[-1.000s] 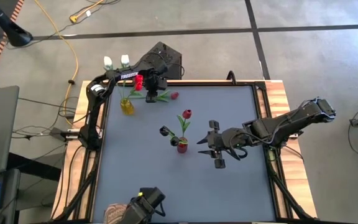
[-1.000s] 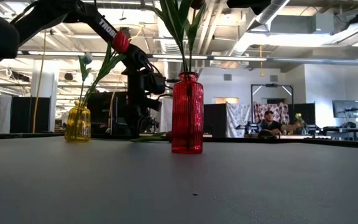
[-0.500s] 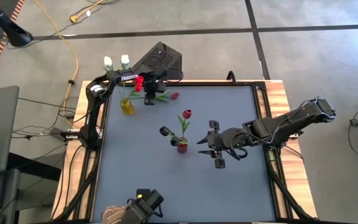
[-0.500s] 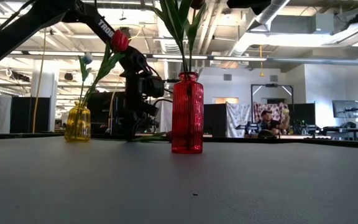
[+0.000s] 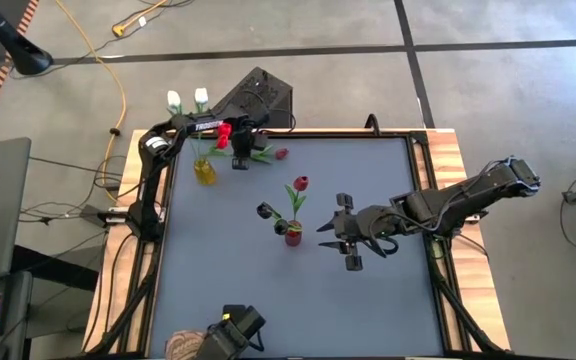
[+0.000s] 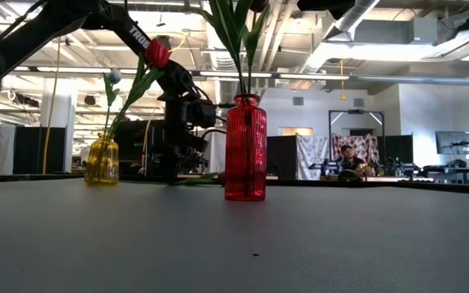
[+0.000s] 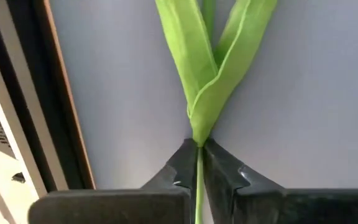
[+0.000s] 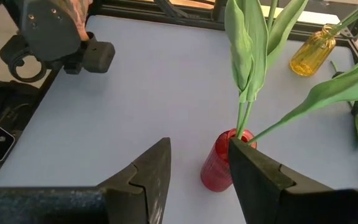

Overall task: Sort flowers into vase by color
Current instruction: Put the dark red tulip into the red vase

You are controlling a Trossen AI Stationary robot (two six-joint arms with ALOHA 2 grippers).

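A red tulip lies on the table near its far left corner, bud (image 5: 281,154) toward the right, leaves (image 5: 260,155) flat on the surface. My left gripper (image 5: 240,160) stands over its stem end, shut on it. A yellow vase (image 5: 205,172) holds two white tulips (image 5: 186,99) and two red ones (image 6: 158,54). The red vase (image 5: 293,236) at mid-table holds a red tulip (image 5: 301,183) and two near-black ones (image 5: 265,211). My right gripper (image 5: 326,237) hovers open just right of the red vase (image 8: 221,167). My left gripper (image 7: 199,146) pinches the lying tulip's thin stem (image 7: 199,163) just below where the two leaves (image 7: 211,87) branch off. The fingers come from above, pointing down, and lie across the stem. The leaves and stem rest on the table.
The table's raised wooden edge (image 7: 61,99) runs close beside my left gripper. A black box (image 5: 263,95) sits past the far edge, a camera mount (image 5: 233,325) at the near edge. Open table surface lies right of and nearer than the red vase. A person (image 6: 350,159) sits far behind.
My left gripper has shifted slightly toward the table's left edge and sunk a little lower over the lying tulip. The tulip and both vases have stayed in place.
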